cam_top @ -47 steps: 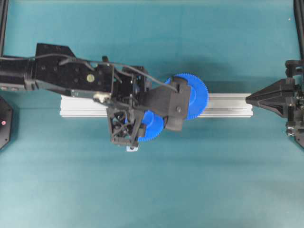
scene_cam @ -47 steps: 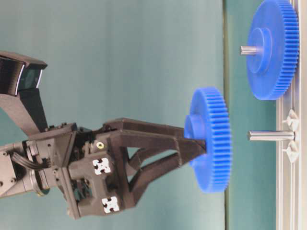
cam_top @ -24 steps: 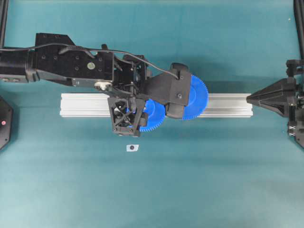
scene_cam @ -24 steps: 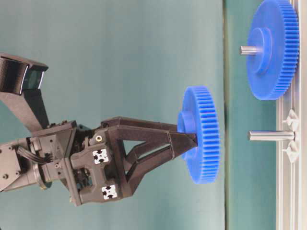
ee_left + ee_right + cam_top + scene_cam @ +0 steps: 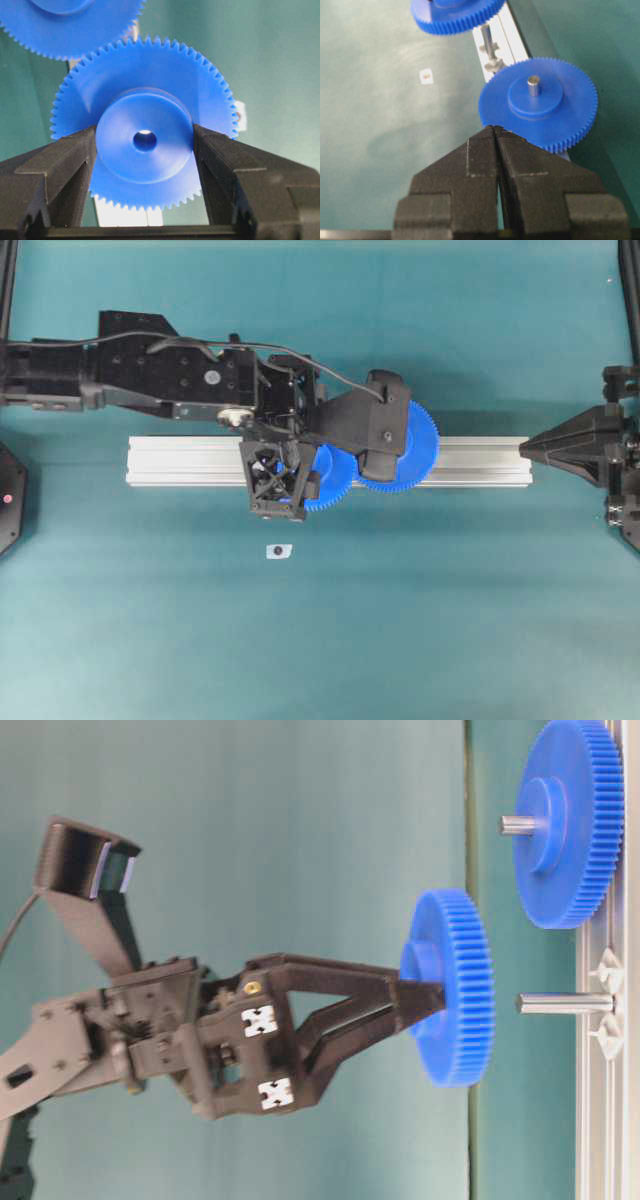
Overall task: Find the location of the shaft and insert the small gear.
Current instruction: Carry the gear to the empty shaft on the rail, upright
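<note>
The left gripper clamps the small gear by its raised hub, one of the fingers pressed to each side. In the table-level view the gear hangs in the air just short of the shaft, which juts from the rail; it looks slightly off the shaft's line, though that is hard to judge. Beyond, the large gear sits on the rail. The right gripper has its fingers pressed together, empty.

One cam straight overhead, one at table level turned sideways, plus two close wrist cams; all catch the small blue plastic toothed gear.
</note>
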